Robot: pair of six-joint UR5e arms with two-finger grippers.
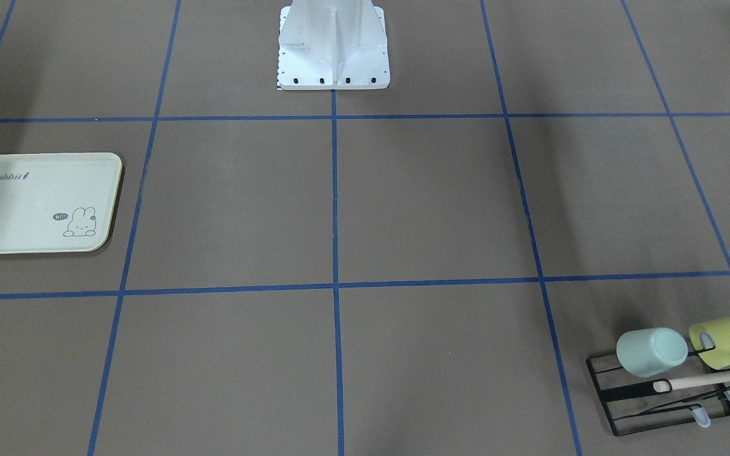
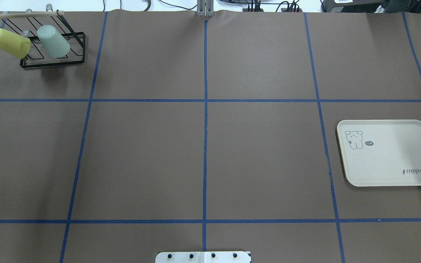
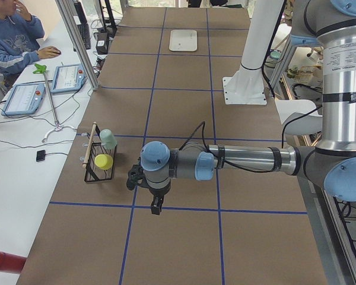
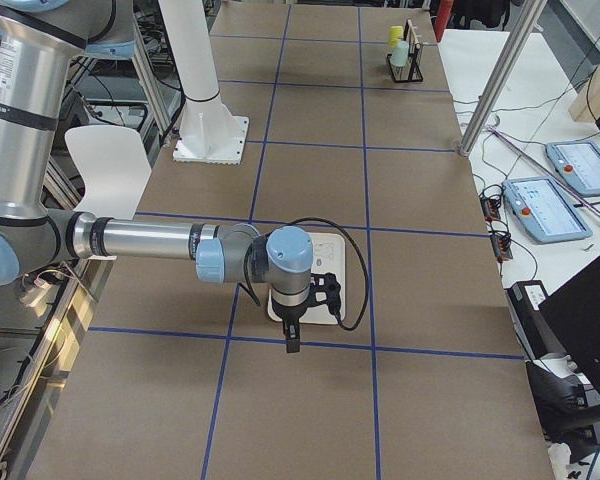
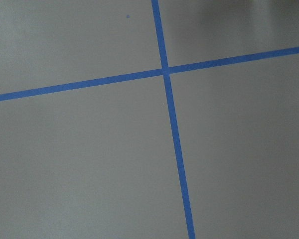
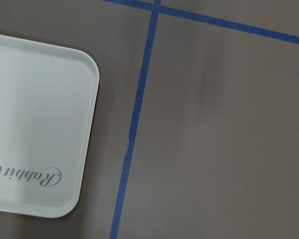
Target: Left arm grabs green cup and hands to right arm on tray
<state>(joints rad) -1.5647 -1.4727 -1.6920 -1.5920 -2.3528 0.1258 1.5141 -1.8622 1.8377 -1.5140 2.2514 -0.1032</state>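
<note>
green cup [image 2: 53,41] | mouth-down, tilted on rack [image 2: 52,64] | beside yellow-green cup [image 2: 10,43]

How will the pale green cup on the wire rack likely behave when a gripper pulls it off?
The green cup looks like smooth plastic, so it is probably light and somewhat slippery. It sits tilted on the black wire rack, so it may catch unless lifted along its tilt. Round and handleless, it would likely roll if dropped.
</note>
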